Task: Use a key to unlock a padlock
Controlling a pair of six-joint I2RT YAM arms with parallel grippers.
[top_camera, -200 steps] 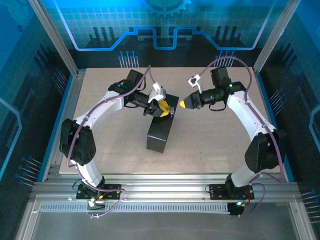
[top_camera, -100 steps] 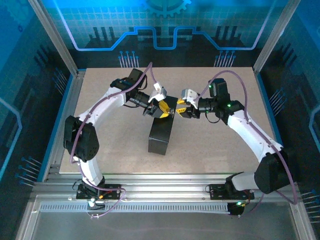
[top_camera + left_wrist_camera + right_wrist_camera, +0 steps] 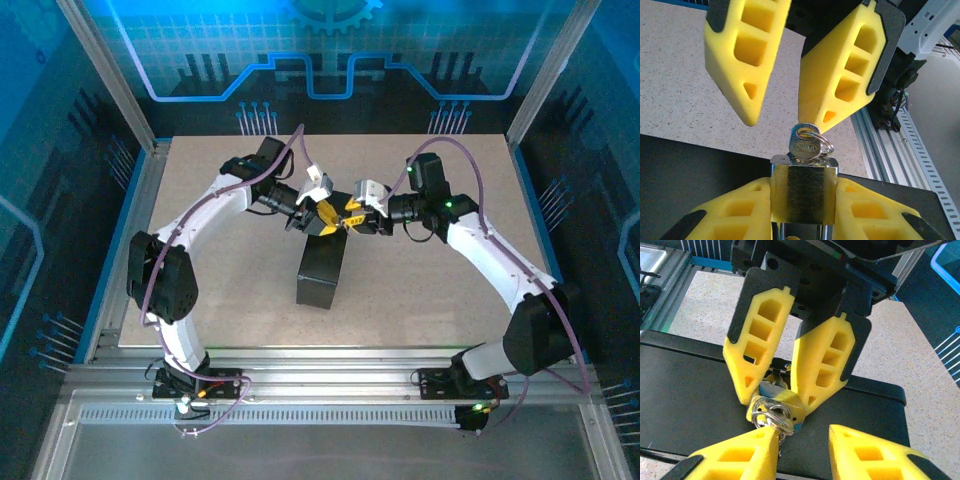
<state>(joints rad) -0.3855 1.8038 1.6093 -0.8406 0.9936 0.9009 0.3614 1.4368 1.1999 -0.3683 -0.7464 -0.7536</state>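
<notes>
The small silvery padlock (image 3: pixel 802 192) is clamped between the yellow fingers of my left gripper (image 3: pixel 802 212), which is shut on its body. A key (image 3: pixel 807 145) with a wire ring stands in the lock's keyhole. My right gripper (image 3: pixel 802 432) faces it, open, with the key head (image 3: pixel 772 417) touching its left finger (image 3: pixel 740 457) and a wide gap to the other finger. From above, both grippers meet tip to tip, left gripper (image 3: pixel 326 212) and right gripper (image 3: pixel 352 216), just above the far end of the dark box (image 3: pixel 322 270). The shackle is hidden behind the left fingers.
The dark box (image 3: pixel 690 390) lies under both grippers on the speckled table (image 3: pixel 420 280). An aluminium rail (image 3: pixel 895 155) runs along the table's edge. Open tabletop stretches right and left of the box.
My right arm has swung left, its gripper turning and closing the gap until its open fingers straddle the key. The left gripper has kept holding the padlock in nearly the same spot.
</notes>
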